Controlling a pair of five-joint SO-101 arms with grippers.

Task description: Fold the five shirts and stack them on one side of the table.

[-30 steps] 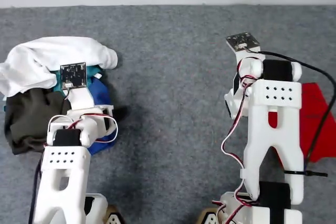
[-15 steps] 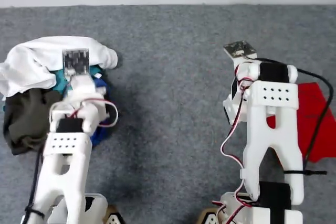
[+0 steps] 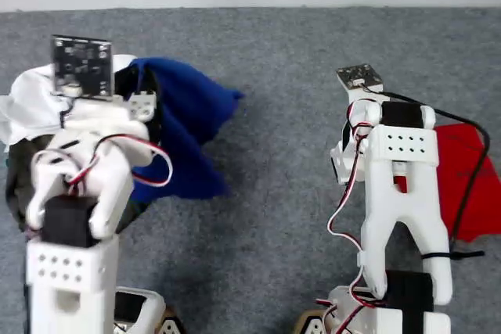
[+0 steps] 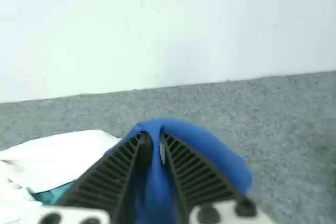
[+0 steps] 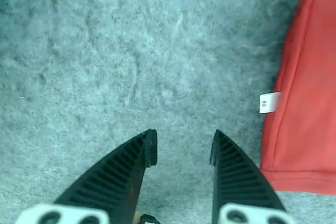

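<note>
Left gripper (image 4: 152,142) clamps the blue shirt (image 3: 188,115); right gripper (image 5: 181,142) hangs agape by the red shirt (image 5: 310,77).
The left jaws are pressed tight on a fold of the blue shirt, which hangs from them beside the heap at the table's (image 3: 274,154) left edge: a white shirt (image 3: 27,107), a dark shirt (image 3: 14,185) and a teal shirt (image 4: 50,195). The right jaws stand parted, holding nothing, above bare table just beside the folded red shirt at the right edge. A small white tag (image 5: 270,102) sits on its hem.
</note>
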